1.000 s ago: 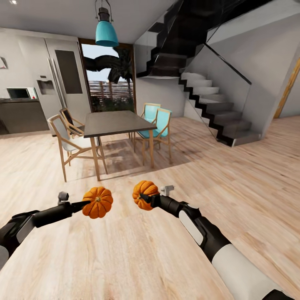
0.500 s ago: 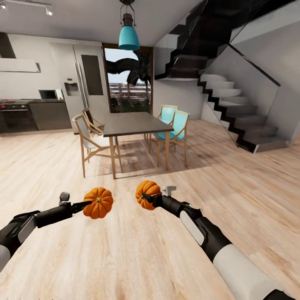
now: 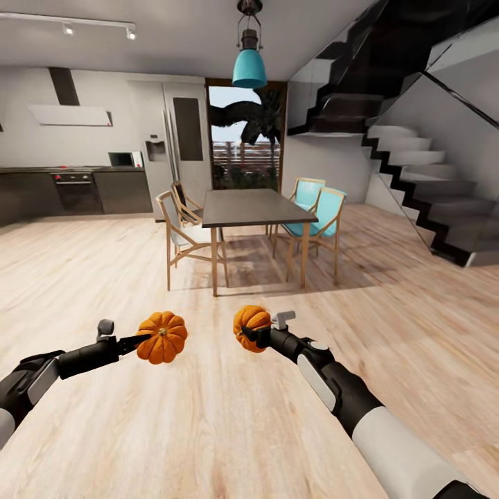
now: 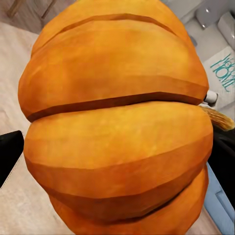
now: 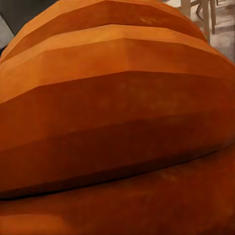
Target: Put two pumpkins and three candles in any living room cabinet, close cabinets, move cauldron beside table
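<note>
Two orange ribbed pumpkins hang above the wooden floor in front of me. My left gripper (image 3: 142, 339) is shut on the left pumpkin (image 3: 163, 337), whose stem faces the head camera. My right gripper (image 3: 251, 335) is shut on the right pumpkin (image 3: 251, 320), held at about the same height. Up close, the left pumpkin (image 4: 117, 122) and the right pumpkin (image 5: 117, 127) each cover nearly the whole wrist view. The candles, the cabinet, the cauldron and the coffee table are out of view.
A dark dining table (image 3: 255, 206) with wooden and teal chairs (image 3: 324, 211) stands ahead. A kitchen counter (image 3: 69, 190) and fridge (image 3: 180, 149) line the back left wall. A staircase (image 3: 430, 180) rises at the right. Bare wood floor (image 3: 208, 416) lies around my arms.
The whole picture has slid right, so the camera has turned left, bringing more of the kitchen in. Both pumpkins stay held in the grippers at about the same height.
</note>
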{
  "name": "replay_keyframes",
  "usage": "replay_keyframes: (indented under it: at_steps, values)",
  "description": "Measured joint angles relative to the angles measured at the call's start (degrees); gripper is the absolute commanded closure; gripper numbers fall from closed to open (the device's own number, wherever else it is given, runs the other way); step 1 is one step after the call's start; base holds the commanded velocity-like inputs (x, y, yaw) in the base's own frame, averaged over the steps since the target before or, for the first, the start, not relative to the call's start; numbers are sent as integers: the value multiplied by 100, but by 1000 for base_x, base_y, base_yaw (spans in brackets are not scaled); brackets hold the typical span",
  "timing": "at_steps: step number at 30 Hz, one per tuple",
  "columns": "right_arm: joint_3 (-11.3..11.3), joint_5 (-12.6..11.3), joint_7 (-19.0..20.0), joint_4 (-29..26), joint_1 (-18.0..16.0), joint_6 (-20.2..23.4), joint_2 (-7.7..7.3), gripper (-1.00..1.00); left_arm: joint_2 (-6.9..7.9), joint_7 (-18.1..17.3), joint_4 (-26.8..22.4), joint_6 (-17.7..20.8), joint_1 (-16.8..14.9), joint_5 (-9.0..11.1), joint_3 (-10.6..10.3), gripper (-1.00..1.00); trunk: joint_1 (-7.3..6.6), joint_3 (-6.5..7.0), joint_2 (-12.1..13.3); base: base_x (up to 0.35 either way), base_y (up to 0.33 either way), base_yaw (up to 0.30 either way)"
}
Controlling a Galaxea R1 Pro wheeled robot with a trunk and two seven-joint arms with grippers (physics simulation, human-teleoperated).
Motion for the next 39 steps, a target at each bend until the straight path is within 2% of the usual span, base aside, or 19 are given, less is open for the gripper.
replay_keyframes:
  at_steps: [27, 33, 39]
  values:
    - [2, 13, -13, 39, 1, -39, -8, 100, 22, 35, 16, 3, 0, 17, 7, 100, 0, 115, 0, 0, 0, 265]
    - [2, 13, -11, 39, 4, -38, -8, 100, 19, 33, 275, -55, 0, 31, 19, 100, 0, 140, 0, 0, 0, 265]
    - [2, 5, -6, 44, 2, -39, -8, 100, 14, 19, 292, -60, 0, 28, 23, 100, 0, 166, 0, 0, 0, 265]
